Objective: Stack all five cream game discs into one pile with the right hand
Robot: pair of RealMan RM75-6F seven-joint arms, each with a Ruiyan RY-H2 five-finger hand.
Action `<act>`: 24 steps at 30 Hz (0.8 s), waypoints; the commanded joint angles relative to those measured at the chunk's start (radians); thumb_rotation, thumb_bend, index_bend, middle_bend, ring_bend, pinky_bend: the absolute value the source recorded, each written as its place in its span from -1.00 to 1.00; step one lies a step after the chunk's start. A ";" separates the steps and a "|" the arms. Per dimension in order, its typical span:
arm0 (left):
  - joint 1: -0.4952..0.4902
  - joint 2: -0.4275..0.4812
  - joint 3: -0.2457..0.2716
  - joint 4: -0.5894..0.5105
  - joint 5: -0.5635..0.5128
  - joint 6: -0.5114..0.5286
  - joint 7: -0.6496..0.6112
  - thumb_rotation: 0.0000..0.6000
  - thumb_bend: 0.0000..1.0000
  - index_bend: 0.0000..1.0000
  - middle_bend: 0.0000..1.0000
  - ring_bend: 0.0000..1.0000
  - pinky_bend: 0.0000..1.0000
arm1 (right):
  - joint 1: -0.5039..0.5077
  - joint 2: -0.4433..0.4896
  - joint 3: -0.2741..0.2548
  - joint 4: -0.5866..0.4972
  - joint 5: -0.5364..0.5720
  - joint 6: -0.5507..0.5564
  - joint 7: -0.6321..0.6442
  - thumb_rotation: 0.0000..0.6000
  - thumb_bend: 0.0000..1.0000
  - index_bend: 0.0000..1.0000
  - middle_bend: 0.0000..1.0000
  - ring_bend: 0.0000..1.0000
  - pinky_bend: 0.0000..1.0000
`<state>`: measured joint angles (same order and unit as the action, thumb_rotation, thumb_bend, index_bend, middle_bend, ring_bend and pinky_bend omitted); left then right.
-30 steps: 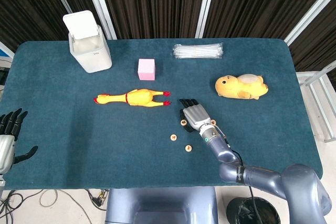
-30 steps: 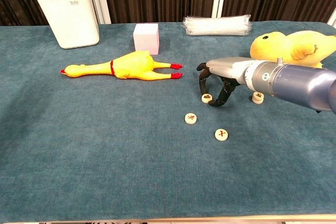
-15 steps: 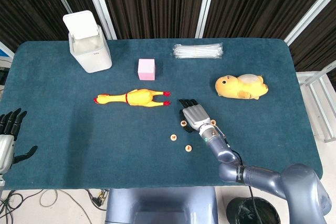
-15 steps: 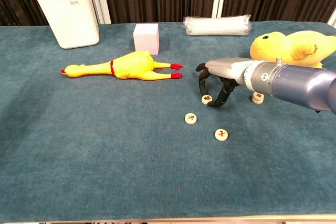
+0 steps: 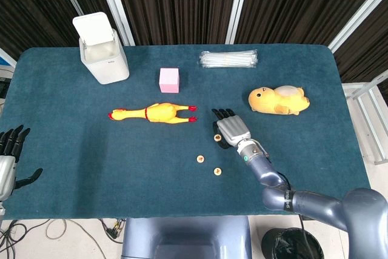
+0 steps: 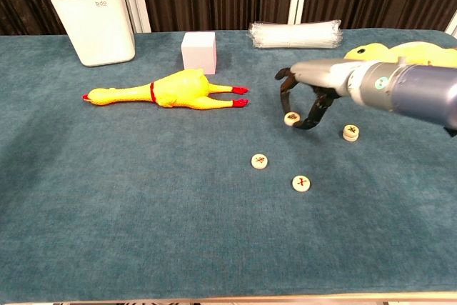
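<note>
Dark curtains hang behind a table point(image 5: 73, 168) with a deep blue cloth, seen first from the head view. On it stand a white bin point(image 5: 102, 48), a pink block point(image 5: 169, 80), a clear pack of sticks point(image 5: 229, 59), a yellow rubber chicken point(image 5: 153, 113) and a yellow plush toy point(image 5: 278, 100). The right hand point(image 5: 231, 131) reaches in from the lower right, palm down, with its dark fingers curled over one cream disc point(image 5: 216, 137). Two more discs point(image 5: 199, 159) point(image 5: 216, 171) lie apart on the cloth nearer the robot. The left hand point(image 5: 8, 157) sits at the left edge of the table, fingers spread, holding nothing. From the chest view, the right hand point(image 6: 303, 98) hangs above the cloth and pinches the cream disc point(image 6: 290, 118) between its dark fingertips point(image 6: 312, 121). The disc looks lifted off the cloth. Just to its right sits a small pile of discs point(image 6: 350, 132). Two single discs point(image 6: 260, 161) point(image 6: 302, 184) with red marks lie closer to the camera. The white bin point(image 6: 93, 16) has small grey letters that look like "bdo".
</note>
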<state>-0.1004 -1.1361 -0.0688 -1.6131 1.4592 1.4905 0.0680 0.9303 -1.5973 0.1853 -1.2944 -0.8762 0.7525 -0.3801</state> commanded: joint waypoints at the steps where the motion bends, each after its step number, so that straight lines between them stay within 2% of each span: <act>1: 0.001 -0.001 -0.001 0.000 0.000 0.002 0.003 1.00 -0.66 -0.91 -1.00 -1.00 -0.88 | -0.033 0.066 -0.015 -0.067 -0.028 0.028 0.010 1.00 -0.18 0.07 -1.00 -1.00 -0.83; 11: 0.000 -0.004 0.003 -0.005 0.006 0.002 0.016 1.00 -0.66 -0.91 -1.00 -1.00 -0.88 | -0.109 0.156 -0.058 -0.126 -0.110 0.066 0.085 1.00 -0.18 0.07 -1.00 -1.00 -0.83; 24: 0.002 -0.003 0.002 -0.005 0.005 0.006 0.014 1.00 -0.66 -0.91 -1.00 -1.00 -0.88 | -0.134 0.134 -0.072 -0.061 -0.155 0.043 0.153 1.00 -0.18 0.07 -1.00 -1.00 -0.83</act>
<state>-0.0983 -1.1388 -0.0668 -1.6185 1.4639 1.4965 0.0824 0.7980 -1.4607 0.1150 -1.3589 -1.0285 0.7980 -0.2299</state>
